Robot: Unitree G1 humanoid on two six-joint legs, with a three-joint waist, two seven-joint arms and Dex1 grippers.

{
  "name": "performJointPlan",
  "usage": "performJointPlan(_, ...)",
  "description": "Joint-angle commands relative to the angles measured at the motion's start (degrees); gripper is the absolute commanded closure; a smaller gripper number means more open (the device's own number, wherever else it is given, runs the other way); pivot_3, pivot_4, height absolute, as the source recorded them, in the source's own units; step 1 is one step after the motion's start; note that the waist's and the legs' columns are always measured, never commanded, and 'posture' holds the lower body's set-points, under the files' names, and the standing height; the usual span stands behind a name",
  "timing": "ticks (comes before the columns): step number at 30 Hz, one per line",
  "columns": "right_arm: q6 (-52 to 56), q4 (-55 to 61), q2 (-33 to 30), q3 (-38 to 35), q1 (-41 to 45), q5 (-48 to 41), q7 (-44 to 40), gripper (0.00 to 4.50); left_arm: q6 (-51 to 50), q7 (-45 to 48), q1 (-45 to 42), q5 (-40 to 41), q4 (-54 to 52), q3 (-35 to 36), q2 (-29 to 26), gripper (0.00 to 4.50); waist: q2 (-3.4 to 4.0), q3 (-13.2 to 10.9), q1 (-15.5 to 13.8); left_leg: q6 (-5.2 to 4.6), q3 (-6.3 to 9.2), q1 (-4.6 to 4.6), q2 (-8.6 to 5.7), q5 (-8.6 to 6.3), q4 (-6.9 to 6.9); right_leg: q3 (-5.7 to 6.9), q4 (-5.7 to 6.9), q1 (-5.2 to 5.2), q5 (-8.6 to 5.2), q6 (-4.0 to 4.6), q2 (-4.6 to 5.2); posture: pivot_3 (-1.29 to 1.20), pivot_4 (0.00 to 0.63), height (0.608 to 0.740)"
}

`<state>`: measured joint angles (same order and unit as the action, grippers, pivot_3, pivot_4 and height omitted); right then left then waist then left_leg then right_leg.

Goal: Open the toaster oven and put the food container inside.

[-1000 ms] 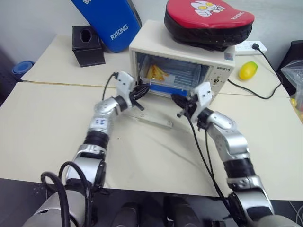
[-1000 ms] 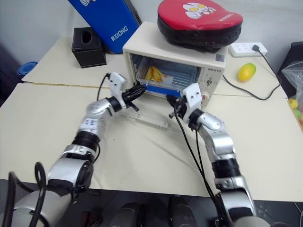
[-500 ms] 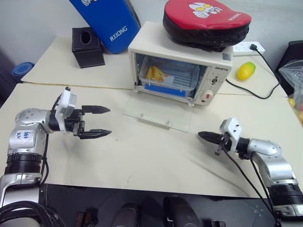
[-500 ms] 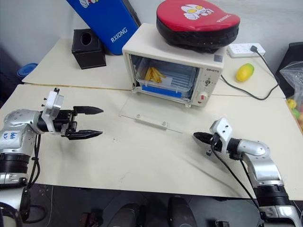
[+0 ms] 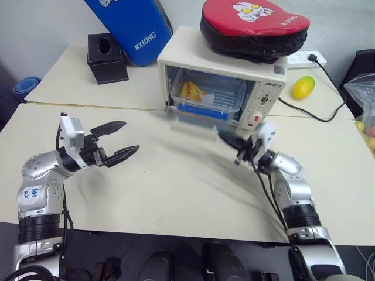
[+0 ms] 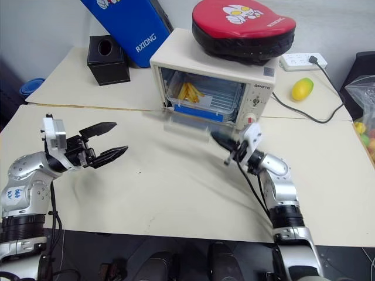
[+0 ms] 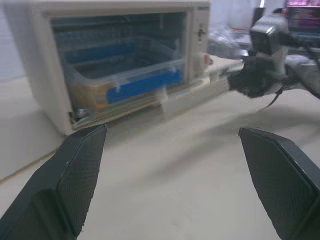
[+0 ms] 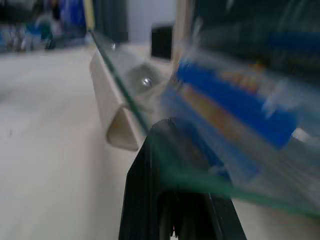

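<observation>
Food container [image 5: 210,96] inside toaster oven [image 5: 222,76] on wire rack, blue clip facing out. Oven at back edge of front table [image 5: 176,187], red pad [image 5: 255,26] on top. Glass door [image 8: 150,125] partly raised, blurred. Right gripper [image 5: 229,140] fingers closed together, empty, tip under door edge. Left gripper [image 5: 117,141] fingers spread wide, empty, near table's left edge, well apart from oven.

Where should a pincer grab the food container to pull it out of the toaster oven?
Grip the food container by its front rim above the blue clip, coming straight in from the front: the toaster oven walls in every other side.
</observation>
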<state>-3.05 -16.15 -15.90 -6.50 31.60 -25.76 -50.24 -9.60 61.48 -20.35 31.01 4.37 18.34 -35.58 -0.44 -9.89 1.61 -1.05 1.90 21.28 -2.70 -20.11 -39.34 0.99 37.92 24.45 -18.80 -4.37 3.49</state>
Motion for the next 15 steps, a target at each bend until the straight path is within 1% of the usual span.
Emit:
performJointPlan(1, 4.5, 9.2, -0.9, -4.4, 1.5, -8.4, 0.8, 4.50, -0.3, -3.4, 2.1, 1.2, -4.8, 2.1, -0.1, 0.02, 0.01, 0.0, -0.1, 0.00, 0.01, 0.00, 0.00, 0.00, 0.00, 0.01, 0.00, 0.00, 0.00, 0.00, 0.00, 0.00, 0.150, 0.740)
performJointPlan(3, 9.1, 15.2, -4.9, -3.5, -0.9, -10.1, -2.6, 4.50, 0.5, -3.4, 4.5, -0.8, -5.0, 1.7, -1.3, 0.02, 0.01, 0.0, -0.1, 0.00, 0.08, -0.01, 0.00, -0.01, 0.06, 0.03, -0.01, -0.01, 0.00, 0.00, 0.00, 0.00, 0.150, 0.740)
performJointPlan(5, 8.4, 19.0, -9.9, -1.4, -4.5, -7.6, -7.7, 4.14, 2.4, -3.0, 6.5, -2.8, -4.2, 1.3, -2.5, 0.00, 0.01, 0.0, -0.3, -0.01, 0.12, 0.00, 0.00, -0.01, 0.14, 0.04, -0.05, -0.03, 0.00, 0.00, 0.00, 0.00, 0.150, 0.740)
performJointPlan(6, 8.1, 20.3, -12.3, -1.6, -7.1, -7.0, -9.3, 3.90, 3.6, -2.6, 7.9, -4.0, -3.4, 1.3, -3.3, 0.00, 0.01, 0.0, -0.3, -0.02, 0.13, 0.00, -0.01, -0.02, 0.17, 0.04, -0.09, -0.04, 0.00, 0.00, 0.00, 0.00, 0.150, 0.740)
performJointPlan(8, 7.4, 21.5, -15.6, -2.1, -11.2, -6.4, -11.5, 3.29, 5.3, -1.6, 10.0, -5.3, -2.1, 1.3, -4.4, 0.00, 0.01, 0.0, -0.4, -0.03, 0.12, 0.00, -0.01, -0.02, 0.18, 0.03, -0.17, -0.08, 0.00, 0.00, 0.00, 0.00, 0.150, 0.740)
performJointPlan(11, 2.1, 21.5, -20.5, -2.5, -18.5, -3.7, -17.7, 2.26, 8.0, -0.1, 13.7, -6.4, -1.4, 1.7, -5.7, 0.00, 0.01, 0.0, -0.6, -0.04, 0.07, -0.03, -0.01, -0.02, 0.16, -0.01, -0.22, -0.12, 0.00, 0.00, 0.01, 0.00, 0.150, 0.740)
performJointPlan(12, 0.8, 21.3, -21.8, -2.8, -20.9, -3.4, -19.3, 1.85, 8.5, 0.1, 15.0, -6.4, -1.6, 1.9, -5.9, 0.00, 0.01, 0.0, -0.6, -0.04, 0.06, -0.05, -0.01, -0.02, 0.16, -0.02, -0.24, -0.13, 0.00, 0.00, 0.00, 0.00, 0.150, 0.740)
performJointPlan(13, -0.5, 21.0, -22.7, -3.0, -23.0, -3.1, -20.6, 1.56, 9.1, 0.3, 16.2, -6.4, -1.8, 2.1, -5.9, 0.00, 0.01, 0.0, -0.6, -0.04, 0.05, -0.05, -0.01, -0.02, 0.17, -0.03, -0.25, -0.13, 0.00, 0.00, 0.00, 0.00, 0.150, 0.740)
performJointPlan(15, -3.4, 20.1, -23.9, -3.0, -26.2, -2.2, -22.6, 0.84, 10.7, 0.5, 18.2, -7.2, -1.7, 2.0, -6.1, 0.00, 0.01, 0.0, -0.5, -0.05, 0.05, -0.08, 0.00, -0.03, 0.18, -0.04, -0.32, -0.14, 0.00, 0.00, 0.00, 0.00, 0.150, 0.740)
